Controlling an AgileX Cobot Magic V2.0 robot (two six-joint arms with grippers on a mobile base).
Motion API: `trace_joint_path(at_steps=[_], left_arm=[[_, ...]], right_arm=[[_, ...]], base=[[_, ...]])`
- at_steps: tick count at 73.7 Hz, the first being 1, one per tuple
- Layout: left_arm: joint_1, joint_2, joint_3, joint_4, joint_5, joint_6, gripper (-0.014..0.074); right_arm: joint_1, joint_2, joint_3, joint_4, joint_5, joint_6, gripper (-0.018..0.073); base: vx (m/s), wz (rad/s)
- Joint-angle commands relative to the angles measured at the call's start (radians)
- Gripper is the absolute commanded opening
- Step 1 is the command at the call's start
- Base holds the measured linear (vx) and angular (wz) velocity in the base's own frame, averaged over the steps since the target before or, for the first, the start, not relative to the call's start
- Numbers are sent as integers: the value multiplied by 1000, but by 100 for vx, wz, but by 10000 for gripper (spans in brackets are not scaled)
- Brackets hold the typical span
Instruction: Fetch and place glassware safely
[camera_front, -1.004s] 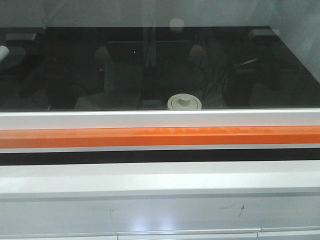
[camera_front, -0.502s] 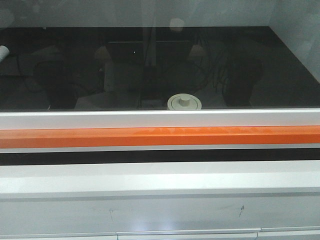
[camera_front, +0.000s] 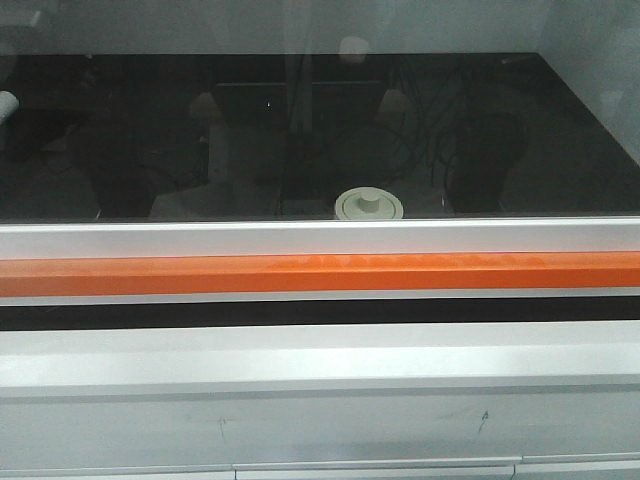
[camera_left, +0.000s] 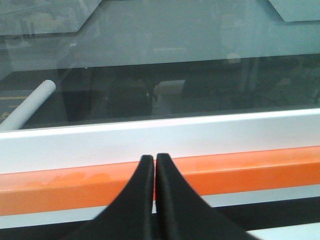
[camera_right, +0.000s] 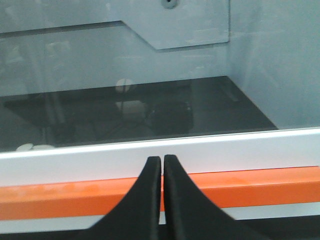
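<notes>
The glassware (camera_front: 368, 205) shows its cream-white round lid with a central knob. It stands on the black worktop (camera_front: 560, 130) just behind the white front rail, near the middle; the rail hides its glass body. In the right wrist view a pale rounded edge (camera_right: 30, 147) peeks over the rail at far left, perhaps the same lid. My left gripper (camera_left: 154, 158) is shut with nothing between its black fingers, pointing at the orange strip (camera_left: 260, 170). My right gripper (camera_right: 162, 159) is shut and empty too, level with the white rail (camera_right: 250, 150). Neither gripper appears in the front view.
A white rail (camera_front: 320, 238) and an orange strip (camera_front: 320, 272) run across in front of the worktop, with grey panels below. A white tube (camera_left: 31, 104) lies at the worktop's left. Grey walls close the back and right side (camera_front: 600, 60). The glossy surface carries dim reflections.
Pale reflected shapes at the worktop's far left and right corners have faded away. The glassware has not moved.
</notes>
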Motion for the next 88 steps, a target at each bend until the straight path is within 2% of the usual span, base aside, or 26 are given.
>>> trace_joint_path(at_steps=[1,9,23,30,42,60,88], left_arm=[[-8,13,-21,-7,-55,-7,-7],[-8,13,22,-8,-74,-9,-7],[-8,13,121,-8,-206,-8,-7],[-8,13,150,-8,-256,-8,-7],[-8,15,151,-8,-238,-8,-7],[-8,134,151,-8,-254,-7,-7],[-6,336,151,-8,-449,15,-7]], right_arm=[[42,27,-27,-9,-64,-30,-7],[79,38,41,-8,-150,-39,-3],[86,38,179,9,-317,-27,-1],[86,45,186,7,-309,-16,-1],[86,133,186,0,-314,-16,-1],[86,330,186,-12,-422,-16,-1],[86,533,186,-12,-635,-15,-1]], base=[[0,0],[0,0],[0,0],[0,0],[0,0],[0,0],[0,0]])
